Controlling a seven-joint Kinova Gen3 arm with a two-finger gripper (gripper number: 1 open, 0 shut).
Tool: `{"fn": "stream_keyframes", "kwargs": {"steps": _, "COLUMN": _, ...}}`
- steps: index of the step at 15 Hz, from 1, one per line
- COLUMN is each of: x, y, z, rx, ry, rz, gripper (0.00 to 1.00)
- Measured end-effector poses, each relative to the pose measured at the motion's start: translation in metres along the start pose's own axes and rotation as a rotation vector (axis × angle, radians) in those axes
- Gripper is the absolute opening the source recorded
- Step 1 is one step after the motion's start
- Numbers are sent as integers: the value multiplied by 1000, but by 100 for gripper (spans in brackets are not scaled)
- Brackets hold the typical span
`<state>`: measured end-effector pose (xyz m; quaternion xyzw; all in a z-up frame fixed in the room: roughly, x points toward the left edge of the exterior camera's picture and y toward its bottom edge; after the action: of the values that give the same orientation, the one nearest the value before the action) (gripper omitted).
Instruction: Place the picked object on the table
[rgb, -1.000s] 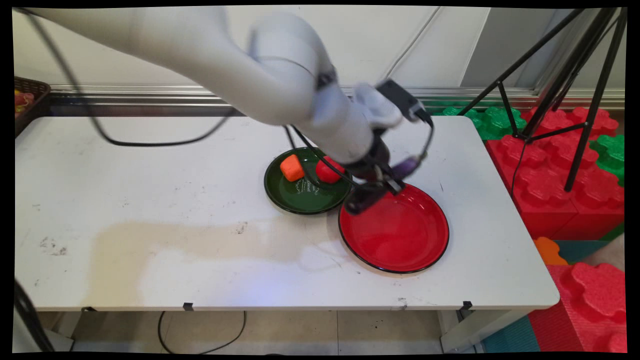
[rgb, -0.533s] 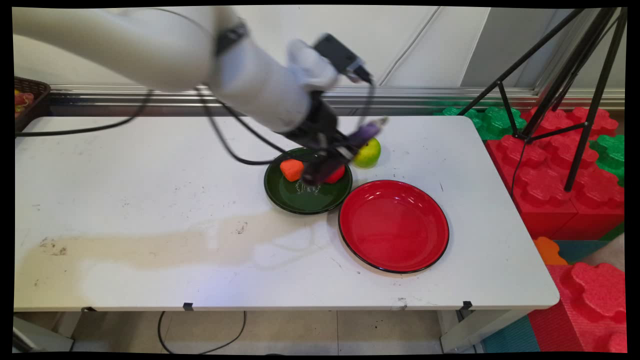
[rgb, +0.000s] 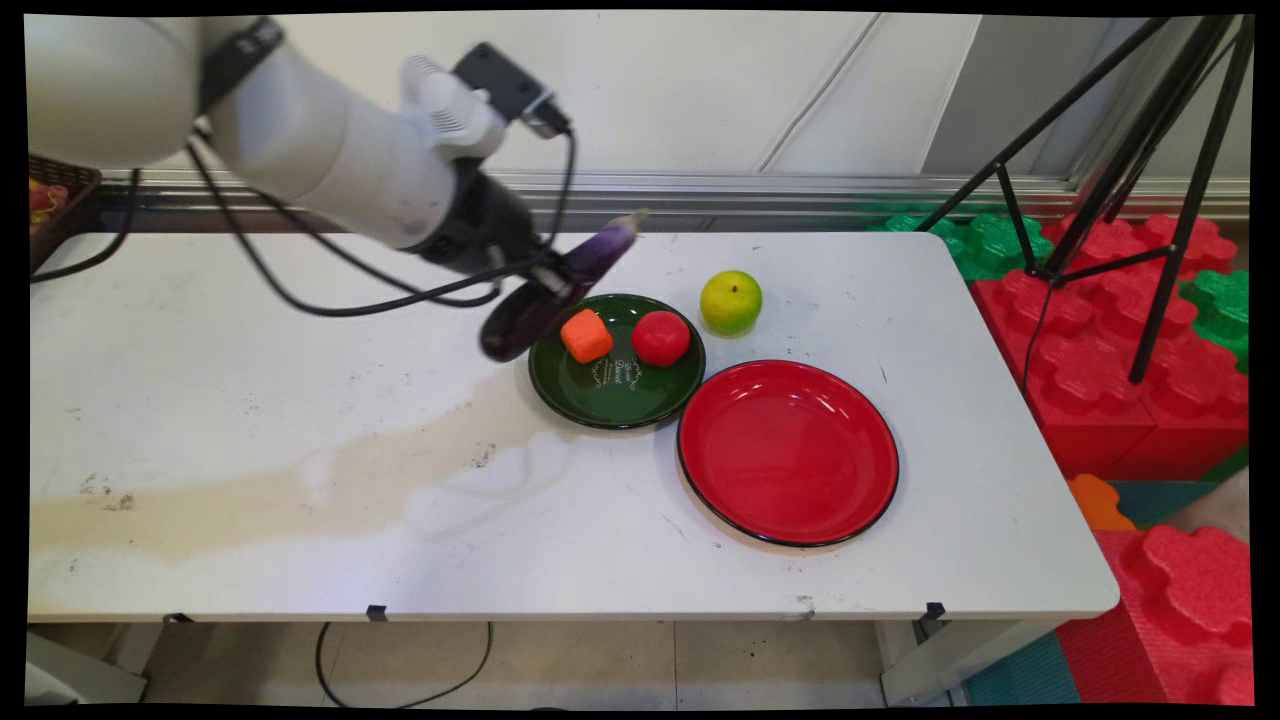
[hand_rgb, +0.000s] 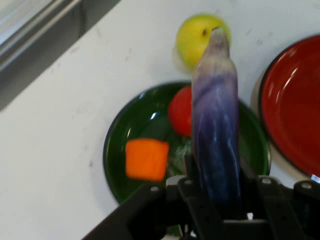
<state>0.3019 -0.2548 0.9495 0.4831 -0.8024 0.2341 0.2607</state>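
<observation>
My gripper (rgb: 540, 285) is shut on a purple eggplant (rgb: 560, 288), held slantwise in the air above the left rim of the green plate (rgb: 620, 405). In the hand view the eggplant (hand_rgb: 216, 130) runs up from the gripper (hand_rgb: 217, 192) over the green plate (hand_rgb: 117, 160). On that plate lie an orange block (rgb: 586, 335) and a red tomato (rgb: 660, 338); both appear in the hand view too, the orange block (hand_rgb: 146, 159) and tomato (hand_rgb: 180, 111). A green apple (rgb: 731, 302) stands on the table behind the plates.
A red plate (rgb: 788, 452) with nothing on it lies right of the green one; its edge (hand_rgb: 295, 105) appears in the hand view. A dark basket (rgb: 55, 200) sits at the far left. Tripod legs (rgb: 1150, 200) and foam blocks (rgb: 1120, 330) stand beyond the table's right edge.
The arm has swung left and upward with the eggplant, from over the red plate's rim, across the green plate, to its left side. The apple is uncovered.
</observation>
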Motion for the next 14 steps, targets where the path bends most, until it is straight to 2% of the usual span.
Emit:
{"fn": "stream_keyframes", "kwargs": {"steps": 7, "x": -38, "y": -25, "z": -12, "rx": 34, "ry": -63, "rz": -103, "gripper": 0}}
{"fn": "stream_keyframes", "kwargs": {"steps": 14, "x": -78, "y": -43, "z": 1, "rx": 72, "ry": -149, "rz": -252, "gripper": 0}}
